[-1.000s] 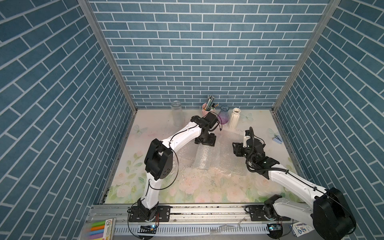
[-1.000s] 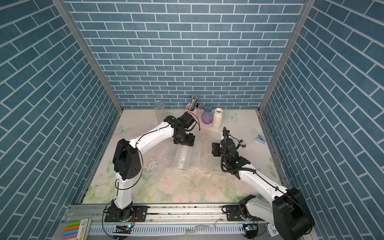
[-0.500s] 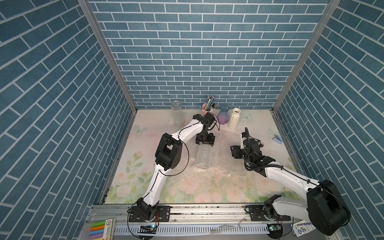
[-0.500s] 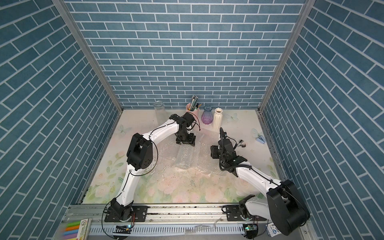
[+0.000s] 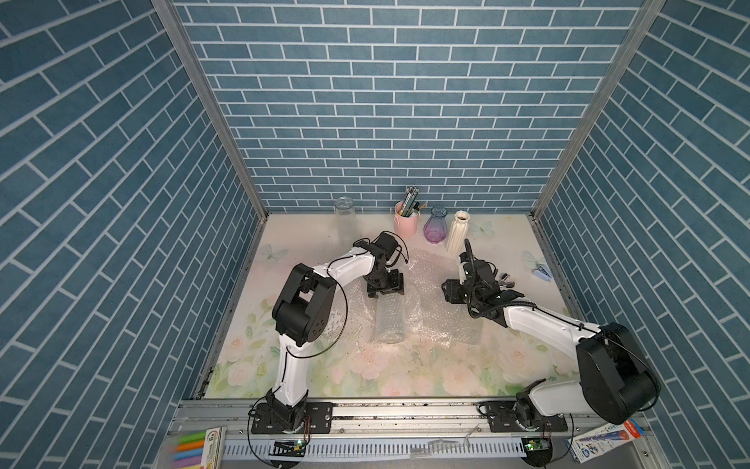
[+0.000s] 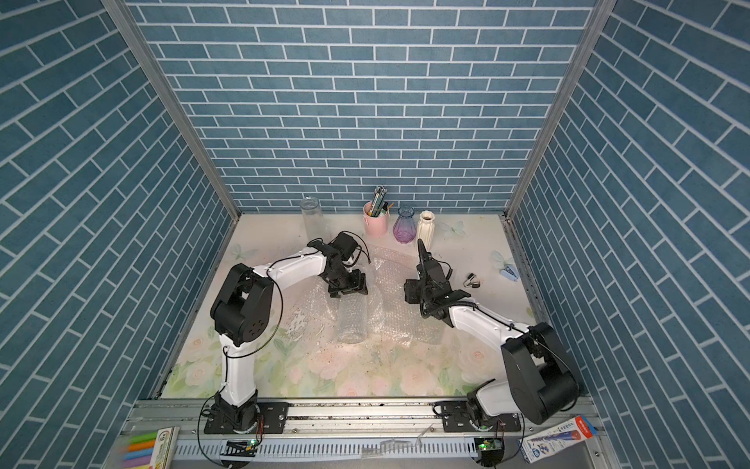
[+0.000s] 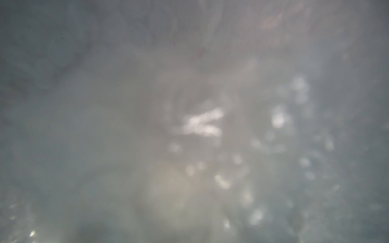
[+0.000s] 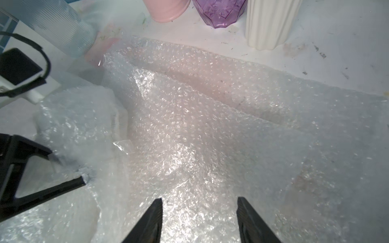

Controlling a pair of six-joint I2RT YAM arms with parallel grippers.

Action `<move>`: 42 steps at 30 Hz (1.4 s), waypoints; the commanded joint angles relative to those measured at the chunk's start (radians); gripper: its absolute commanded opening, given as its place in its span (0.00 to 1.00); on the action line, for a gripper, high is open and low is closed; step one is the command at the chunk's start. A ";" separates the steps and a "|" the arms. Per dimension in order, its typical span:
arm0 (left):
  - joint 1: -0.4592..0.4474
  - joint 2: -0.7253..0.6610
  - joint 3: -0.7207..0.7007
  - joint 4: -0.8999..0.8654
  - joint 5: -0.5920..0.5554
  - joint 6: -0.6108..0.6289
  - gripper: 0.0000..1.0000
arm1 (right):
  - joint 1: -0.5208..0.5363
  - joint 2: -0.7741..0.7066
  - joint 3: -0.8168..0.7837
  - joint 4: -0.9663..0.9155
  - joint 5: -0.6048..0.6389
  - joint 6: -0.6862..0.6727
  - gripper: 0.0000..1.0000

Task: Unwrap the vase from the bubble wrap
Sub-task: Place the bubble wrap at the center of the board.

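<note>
A clear cylindrical vase [image 5: 390, 325] [image 6: 352, 320] lies on its side mid-table with bubble wrap [image 5: 440, 312] [image 6: 399, 312] still clinging round it and spread as a crinkly sheet to its right. My left gripper [image 5: 386, 293] [image 6: 348, 291] points down on the vase's far end, jaws wide at either side and closed against it. The left wrist view shows only blurred bubble wrap [image 7: 273, 126] against the lens. My right gripper [image 5: 446, 290] [image 8: 200, 202] stands open just over the flat sheet [image 8: 189, 126], holding nothing. The left gripper's fingers [image 8: 52, 187] show there too.
Along the back wall stand a clear glass cylinder [image 5: 344, 213], a pink cup of pens [image 5: 406, 223], a purple vase [image 5: 435, 230] and a white ribbed vase [image 5: 457, 233]. Small clips [image 6: 471, 280] and a blue item [image 5: 542, 271] lie at the right edge.
The left arm has refolded, its elbow swinging toward the left. Its gripper and the vase shifted slightly toward the front left. The right gripper edged left over the sheet.
</note>
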 commanded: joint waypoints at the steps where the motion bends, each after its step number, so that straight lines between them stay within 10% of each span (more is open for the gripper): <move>1: -0.005 -0.016 -0.069 0.053 0.002 -0.080 0.64 | -0.003 0.001 0.027 -0.052 -0.020 -0.040 0.58; 25: -0.032 0.191 0.392 -0.195 -0.024 0.083 0.89 | -0.003 -0.211 0.006 -0.167 -0.050 0.055 0.58; 42: -0.025 0.024 0.246 0.045 0.230 -0.020 0.96 | -0.003 -0.255 0.016 -0.146 -0.093 0.129 0.57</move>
